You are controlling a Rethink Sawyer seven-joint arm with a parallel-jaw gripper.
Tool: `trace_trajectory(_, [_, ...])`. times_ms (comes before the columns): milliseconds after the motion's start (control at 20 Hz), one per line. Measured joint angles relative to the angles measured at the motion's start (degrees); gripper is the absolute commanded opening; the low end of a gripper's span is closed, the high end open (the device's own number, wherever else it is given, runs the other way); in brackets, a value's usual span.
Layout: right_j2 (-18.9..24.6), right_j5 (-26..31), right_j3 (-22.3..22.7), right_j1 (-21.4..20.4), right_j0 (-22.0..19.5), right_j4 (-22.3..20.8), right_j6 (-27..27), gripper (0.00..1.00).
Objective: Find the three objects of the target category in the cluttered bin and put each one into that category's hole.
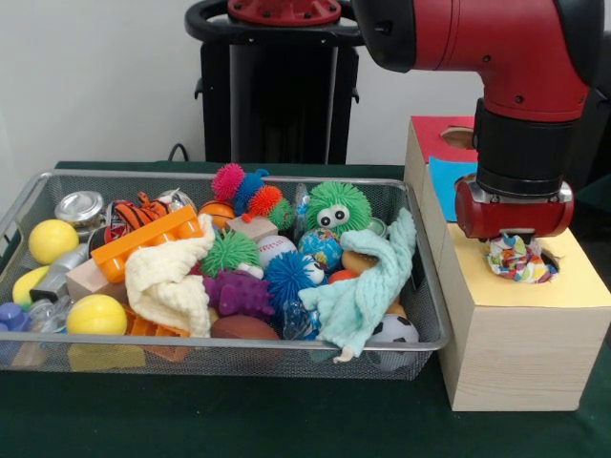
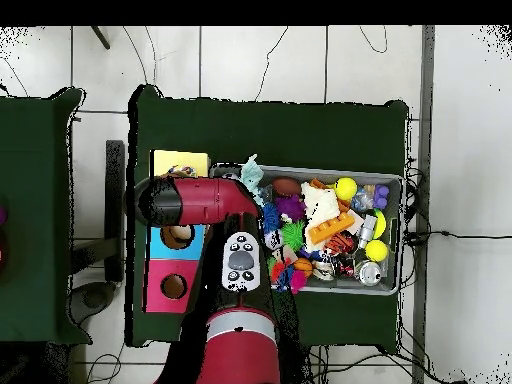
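Nearest the camera, the pale wooden box [image 1: 511,334] with its coloured top panels stood on the green surface [image 1: 239,420] just beside the wire bin [image 1: 229,358]. On the box's yellow panel, a crumpled multicoloured cloth [image 1: 518,260] sat bunched in the mouth of the hole, partly in but not yet through. The end effector [image 1: 516,235] hung directly over it, touching or nearly so; its fingers were hidden under the red wrist housing, so I could not tell how far open they were or whether they had hold of the cloth.

If cloths are the target category, one of the three was at its hole but not fully dropped in. Two more remained in the bin: a cream knitted cloth [image 1: 172,277] draped over the toys near the middle, and a mint-green cloth [image 1: 368,286] slumped against the end wall nearest the box. Both lay on top of the clutter, so they looked reachable. Nothing showed whether any piece had already gone down.
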Motion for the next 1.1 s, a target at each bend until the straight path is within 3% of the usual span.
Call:
trace_trajectory(800, [0.0,0.0,0.0,0.0,0.0,0.0,0.0,0.00])
trace_trajectory(850, [0.2,0.0,0.0,0.0,0.0,0.0,0.0,1.00])
trace_trajectory(1100, [0.4,0.0,0.0,0.0,0.0,0.0,0.0,1.00])
